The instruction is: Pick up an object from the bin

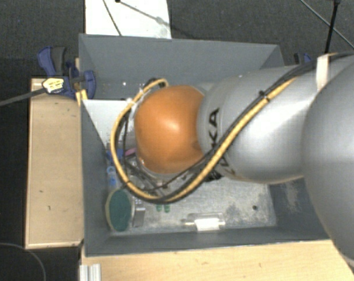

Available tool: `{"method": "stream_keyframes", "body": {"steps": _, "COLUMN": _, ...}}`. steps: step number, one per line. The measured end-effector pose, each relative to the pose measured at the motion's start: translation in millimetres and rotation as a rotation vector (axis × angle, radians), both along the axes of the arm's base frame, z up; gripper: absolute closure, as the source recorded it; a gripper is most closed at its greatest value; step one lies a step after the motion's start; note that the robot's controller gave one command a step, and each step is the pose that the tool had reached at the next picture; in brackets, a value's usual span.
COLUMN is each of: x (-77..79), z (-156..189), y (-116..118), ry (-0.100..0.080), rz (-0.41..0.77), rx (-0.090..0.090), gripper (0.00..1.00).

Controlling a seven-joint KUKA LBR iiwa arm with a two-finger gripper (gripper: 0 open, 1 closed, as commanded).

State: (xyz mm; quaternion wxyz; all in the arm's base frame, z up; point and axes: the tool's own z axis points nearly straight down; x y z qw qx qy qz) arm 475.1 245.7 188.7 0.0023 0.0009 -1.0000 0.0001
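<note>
Dark grey floor (24,28) all rd — flat, even light.

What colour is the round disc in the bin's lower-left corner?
Dark green; the disc shows best in the camera view.

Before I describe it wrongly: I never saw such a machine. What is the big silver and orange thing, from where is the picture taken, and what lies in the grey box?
The silver shape is a robot arm, reaching in from the right. The orange dome is a cover on its wrist, with cables looped around it: part of the machine. The camera looks down from above, slightly from one side, into a grey metal bin. On its floor, in the near left corner, lies a round dark green thing. Further right, by the near wall, lies a small whitish oblong piece. Left of the cover show small coloured bits. Whether it holds anything I cannot tell: the cover hides what is under it.
</note>
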Motion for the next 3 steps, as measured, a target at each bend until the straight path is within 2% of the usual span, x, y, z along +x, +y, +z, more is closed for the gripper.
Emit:
{"method": "stream_keyframes", "body": {"steps": 1, "x": 15.2, "z": -114.7, "y": -2.8, "ry": -0.016, "rz": 0.027, "rx": 0.004, "gripper": 0.00}}
{"method": "stream_keyframes", "body": {"steps": 2, "x": 17.9, "z": -108.2, "y": -1.6, "ry": -0.024, "rz": 0.018, "rx": 0.009, "gripper": 1.00}}
{"method": "stream_keyframes", "body": {"steps": 3, "x": 35.7, "z": 3.3, "y": -16.8, "ry": -0.014, "rz": -0.010, "rx": 0.004, "gripper": 1.00}}
